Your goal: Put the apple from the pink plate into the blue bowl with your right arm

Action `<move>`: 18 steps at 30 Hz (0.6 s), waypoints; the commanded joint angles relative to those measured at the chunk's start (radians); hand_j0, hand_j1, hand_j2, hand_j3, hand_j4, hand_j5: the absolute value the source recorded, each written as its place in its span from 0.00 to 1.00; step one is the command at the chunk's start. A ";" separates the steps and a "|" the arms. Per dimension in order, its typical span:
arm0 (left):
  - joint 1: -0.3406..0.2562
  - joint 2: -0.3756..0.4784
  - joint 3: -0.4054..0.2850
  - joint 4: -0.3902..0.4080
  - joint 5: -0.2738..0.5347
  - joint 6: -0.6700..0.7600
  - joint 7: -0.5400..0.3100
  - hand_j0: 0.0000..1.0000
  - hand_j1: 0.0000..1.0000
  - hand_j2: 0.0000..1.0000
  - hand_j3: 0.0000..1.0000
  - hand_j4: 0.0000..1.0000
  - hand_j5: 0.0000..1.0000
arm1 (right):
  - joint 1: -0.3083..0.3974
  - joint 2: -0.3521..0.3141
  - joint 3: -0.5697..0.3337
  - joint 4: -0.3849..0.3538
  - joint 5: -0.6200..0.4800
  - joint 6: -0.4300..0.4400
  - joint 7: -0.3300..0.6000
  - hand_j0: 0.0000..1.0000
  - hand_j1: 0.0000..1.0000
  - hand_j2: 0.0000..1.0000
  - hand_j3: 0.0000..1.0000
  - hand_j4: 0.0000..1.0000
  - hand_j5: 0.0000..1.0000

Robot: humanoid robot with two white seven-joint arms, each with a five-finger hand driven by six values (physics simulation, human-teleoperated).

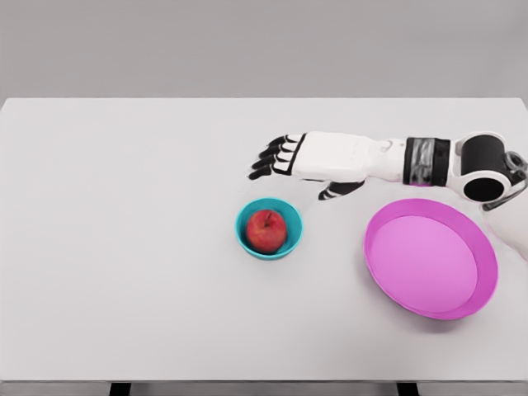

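Apple [266, 230]: red, sitting inside the bowl, low in its hollow and a little toward the bowl's near wall; nothing touches it from above.
Bowl [243, 233]: teal-blue, round, near the table's middle, upright; it lies at about 9 o'clock from the plate, with bare table between them.
Plate [487, 272]: pink-magenta, round, shallow with a raised rim, at the right side of the table; its inside is plain pink.
Right hand [290, 158]: reaches in from the right edge, stretched flat over the table, palm down, at about 1 o'clock from the bowl and 11 o'clock from the plate. Fingers [268, 163] extended and slightly spread, pointing toward 9 o'clock; the thumb [338, 190] juts toward the bowl. It grips nothing and is apart from the apple and bowl.
Right arm [388, 159]: white forearm with a grey-black wrist band and a black joint near the right edge, passing just beyond the plate's far rim.
Table [124, 247]: white, filling most of the view, grey wall behind.
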 commanded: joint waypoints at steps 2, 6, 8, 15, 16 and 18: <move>0.000 0.000 0.000 0.000 0.000 0.000 0.000 1.00 1.00 1.00 1.00 1.00 1.00 | 0.052 -0.104 -0.170 -0.004 -0.037 0.003 -0.001 1.00 1.00 1.00 1.00 1.00 1.00; 0.002 0.000 0.000 0.000 0.000 0.000 0.000 1.00 1.00 1.00 1.00 1.00 1.00 | 0.138 -0.127 -0.359 0.056 -0.054 0.003 -0.001 1.00 1.00 1.00 1.00 1.00 1.00; 0.000 0.000 0.000 0.000 0.000 0.000 0.000 1.00 1.00 1.00 1.00 1.00 1.00 | 0.161 -0.116 -0.427 0.104 -0.057 0.003 -0.001 1.00 1.00 1.00 1.00 1.00 1.00; 0.002 0.000 -0.001 0.000 0.000 -0.001 0.000 1.00 1.00 1.00 1.00 1.00 1.00 | 0.247 -0.041 -0.556 0.183 -0.061 0.003 -0.001 1.00 1.00 1.00 1.00 1.00 1.00; 0.002 0.000 0.000 0.000 0.000 -0.001 0.000 1.00 1.00 1.00 1.00 1.00 1.00 | 0.247 -0.032 -0.557 0.193 -0.060 0.003 -0.001 1.00 1.00 1.00 1.00 1.00 1.00; 0.002 0.000 0.000 0.000 0.000 -0.001 0.000 1.00 1.00 1.00 1.00 1.00 1.00 | 0.247 -0.020 -0.556 0.226 -0.058 0.003 -0.001 1.00 1.00 1.00 1.00 1.00 1.00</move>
